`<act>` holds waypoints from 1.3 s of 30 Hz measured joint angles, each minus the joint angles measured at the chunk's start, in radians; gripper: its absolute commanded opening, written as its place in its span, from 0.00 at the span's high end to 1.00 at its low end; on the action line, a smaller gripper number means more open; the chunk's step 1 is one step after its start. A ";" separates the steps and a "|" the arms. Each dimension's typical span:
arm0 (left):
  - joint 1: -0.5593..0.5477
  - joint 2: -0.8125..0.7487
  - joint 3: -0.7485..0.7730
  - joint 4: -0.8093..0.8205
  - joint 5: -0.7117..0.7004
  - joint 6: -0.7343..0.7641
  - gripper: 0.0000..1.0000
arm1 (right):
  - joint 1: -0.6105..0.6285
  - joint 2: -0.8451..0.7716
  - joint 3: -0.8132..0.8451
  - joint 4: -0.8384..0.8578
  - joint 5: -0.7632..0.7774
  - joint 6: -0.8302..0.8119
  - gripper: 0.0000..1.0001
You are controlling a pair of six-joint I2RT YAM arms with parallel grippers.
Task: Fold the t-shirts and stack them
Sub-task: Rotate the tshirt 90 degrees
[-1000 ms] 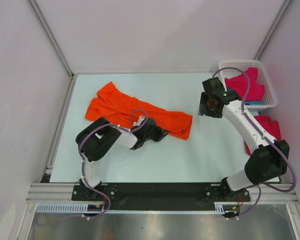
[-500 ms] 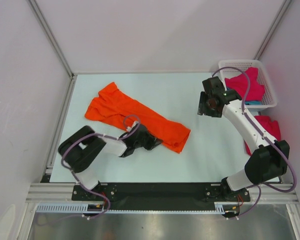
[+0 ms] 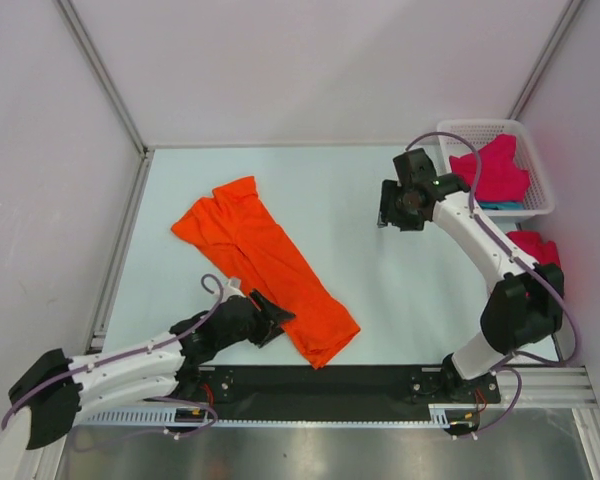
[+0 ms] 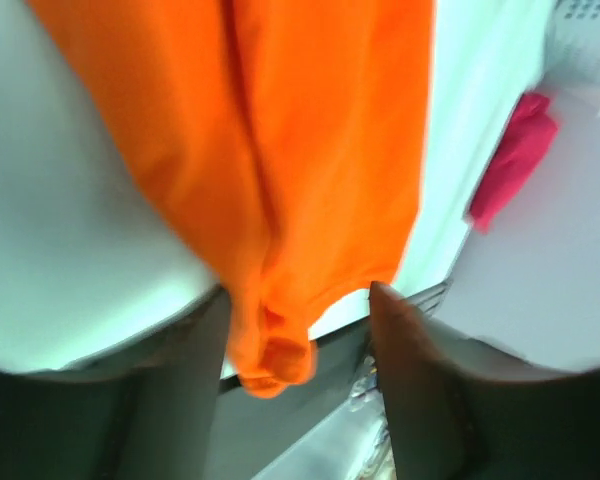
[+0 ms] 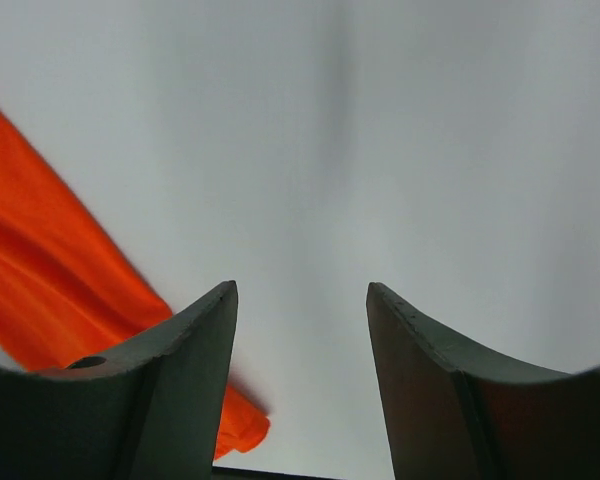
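Note:
The orange t-shirt (image 3: 265,260) lies stretched in a long diagonal band from the far left to the near middle of the table. My left gripper (image 3: 278,322) sits low at the band's near end, jaws apart. In the left wrist view the bunched orange hem (image 4: 280,350) hangs loose between the fingers, close to the left one, with my left gripper (image 4: 298,300) open. My right gripper (image 3: 385,212) hovers open over bare table, right of the shirt. Its wrist view shows my right gripper (image 5: 300,290) empty and orange cloth (image 5: 50,290) off to the left.
A white mesh basket (image 3: 540,150) at the far right corner holds a magenta t-shirt (image 3: 490,170) over a teal one (image 3: 502,205). Another magenta t-shirt (image 3: 535,250) lies on the table's right edge behind the right arm. The table's black front rail (image 3: 320,380) runs just below the orange hem.
My left arm pulled back toward the near edge, dragging the orange shirt's near end with it into a steeper diagonal, then its jaws opened. My right gripper shifted slightly left.

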 measured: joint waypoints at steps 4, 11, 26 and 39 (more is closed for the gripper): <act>0.000 -0.097 0.055 -0.173 -0.091 0.032 0.12 | 0.012 0.074 0.010 0.060 -0.128 0.017 0.38; -0.002 -0.052 0.255 -0.375 -0.131 0.139 0.10 | 0.023 0.357 0.174 0.229 -0.440 0.088 0.39; -0.039 -0.270 0.292 -0.689 -0.177 0.168 0.09 | 0.089 0.898 0.393 0.780 -0.908 0.462 0.39; -0.040 -0.225 0.401 -0.801 -0.217 0.180 0.09 | 0.223 1.113 0.642 0.967 -1.025 0.616 0.42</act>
